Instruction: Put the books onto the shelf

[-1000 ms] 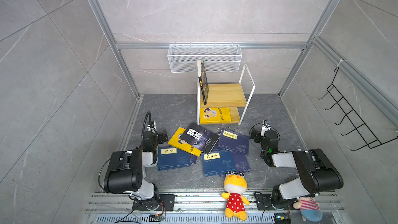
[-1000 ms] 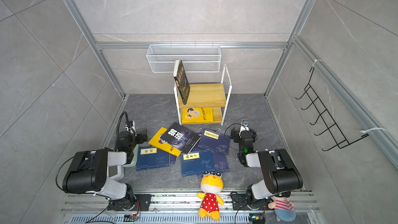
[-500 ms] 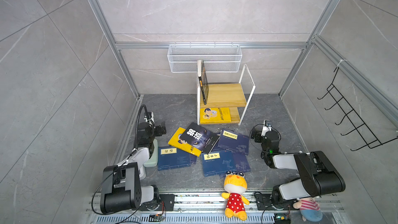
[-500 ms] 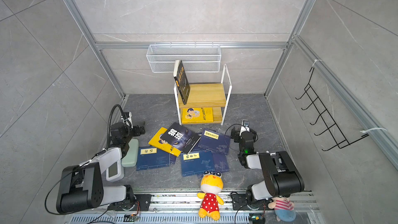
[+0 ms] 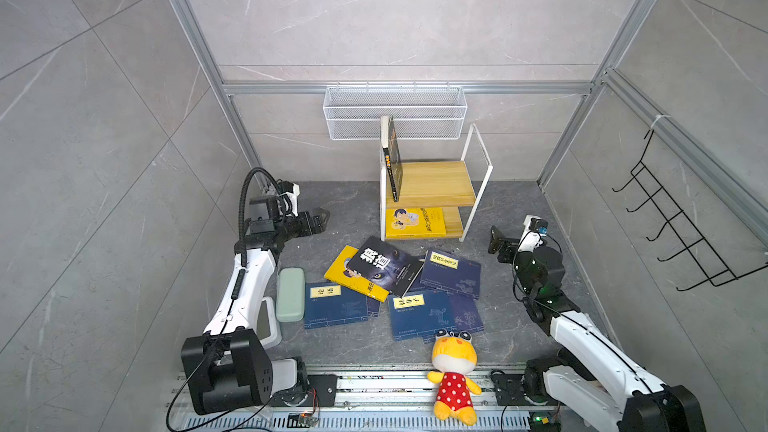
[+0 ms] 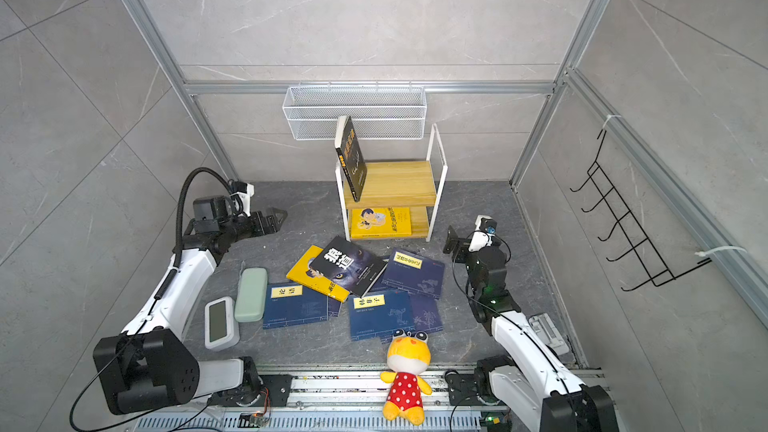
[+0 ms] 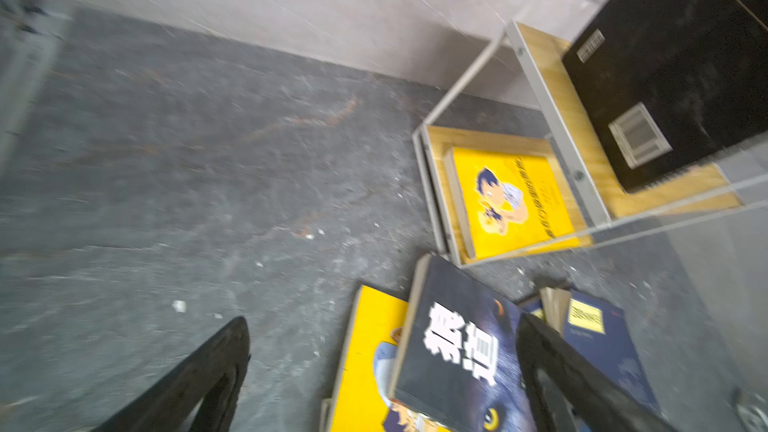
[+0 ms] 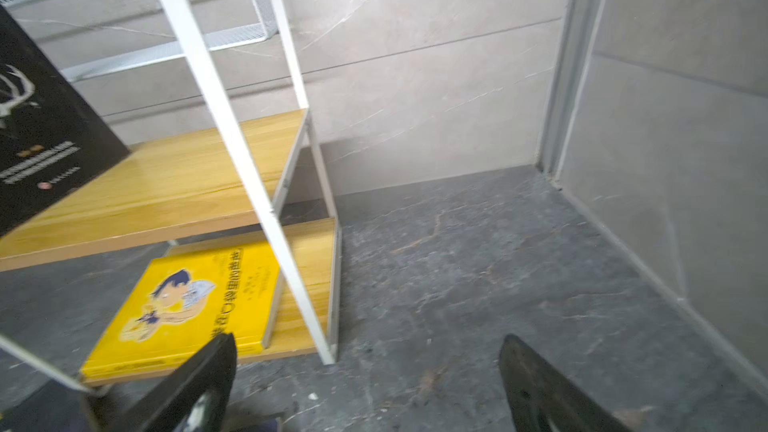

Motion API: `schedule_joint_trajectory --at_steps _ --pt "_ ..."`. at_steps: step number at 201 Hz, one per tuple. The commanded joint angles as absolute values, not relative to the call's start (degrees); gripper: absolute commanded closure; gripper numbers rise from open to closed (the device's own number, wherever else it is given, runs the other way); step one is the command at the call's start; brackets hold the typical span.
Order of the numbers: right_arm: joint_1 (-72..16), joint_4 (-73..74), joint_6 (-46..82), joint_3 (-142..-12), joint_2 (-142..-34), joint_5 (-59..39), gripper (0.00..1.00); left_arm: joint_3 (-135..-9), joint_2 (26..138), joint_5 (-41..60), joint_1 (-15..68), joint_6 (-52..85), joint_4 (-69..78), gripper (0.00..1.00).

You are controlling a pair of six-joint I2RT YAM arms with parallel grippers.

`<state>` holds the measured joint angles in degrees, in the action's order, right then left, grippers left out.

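The left arm has unfolded since a second ago, and the left gripper (image 5: pixel 322 222) now hangs left of the shelf (image 5: pixel 432 184), its jaws wide apart and empty. On the shelf a black book (image 5: pixel 395 160) leans upright on the top board, and a yellow book (image 5: pixel 413 223) lies flat on the bottom board. In front of the shelf, a wolf book (image 5: pixel 384 265) half covers a second yellow book (image 5: pixel 343 270) among overlapping navy books (image 5: pixel 451 274). The right gripper (image 5: pixel 496 241), right of the shelf, is spread open and empty. The left wrist view is blurred.

A plush toy (image 5: pixel 454 363) is seated at the surface's (image 5: pixel 353 209) front edge; a green case (image 5: pixel 290 293) is laid near its left edge.
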<state>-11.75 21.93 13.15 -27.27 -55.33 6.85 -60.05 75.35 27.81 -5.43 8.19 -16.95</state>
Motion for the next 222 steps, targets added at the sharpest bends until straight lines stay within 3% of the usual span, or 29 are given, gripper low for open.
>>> schedule_joint_trajectory --at_steps 1,64,127,175,222 --pt "-17.3 6.5 21.2 -31.9 -57.4 2.4 0.01 -56.7 76.3 35.8 -5.3 8.8 -19.6 0.00" --pt "-32.8 1.4 39.7 -37.4 -65.8 2.3 0.11 -53.9 81.8 37.5 -5.2 13.3 -18.5 0.01" --pt "-39.5 0.4 60.5 -41.8 -79.8 -6.6 0.11 -54.5 87.2 36.7 -4.8 16.8 -18.1 0.13" --pt "-45.2 8.3 68.0 -41.8 -83.7 -4.1 0.15 -54.4 89.0 38.2 -3.1 16.2 -17.7 0.13" --pt "-45.4 9.7 75.9 -40.6 -86.5 -1.1 0.15 -56.5 92.5 37.4 -0.5 15.4 -19.4 0.13"
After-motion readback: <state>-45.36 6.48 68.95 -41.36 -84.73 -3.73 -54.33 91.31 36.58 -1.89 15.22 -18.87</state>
